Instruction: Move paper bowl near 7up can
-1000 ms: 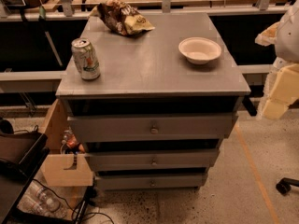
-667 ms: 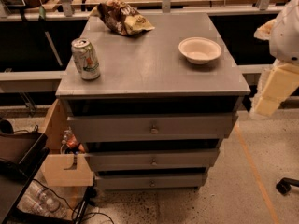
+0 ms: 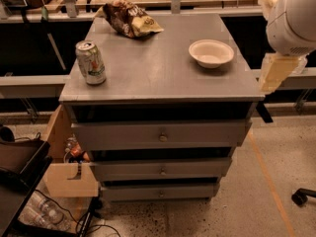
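The paper bowl (image 3: 211,53) is off-white and shallow and sits upright on the right side of the grey cabinet top (image 3: 163,70). The 7up can (image 3: 91,62) stands upright near the front left corner, silver-white with green markings. The two are far apart across the top. My gripper (image 3: 273,74) hangs as a cream-coloured piece below the white arm joint (image 3: 293,19), off the right edge of the cabinet. It is to the right of the bowl, a little nearer the camera, and holds nothing.
A brown and yellow snack bag (image 3: 129,19) lies at the back left of the top. The cabinet has three drawers (image 3: 160,136) below. A cardboard box (image 3: 69,177) and a black bin (image 3: 19,162) stand on the floor at left. Benches run behind.
The arm and gripper have moved left and up at the right edge, closer to the cabinet's right side. The bowl, can and bag have not moved.
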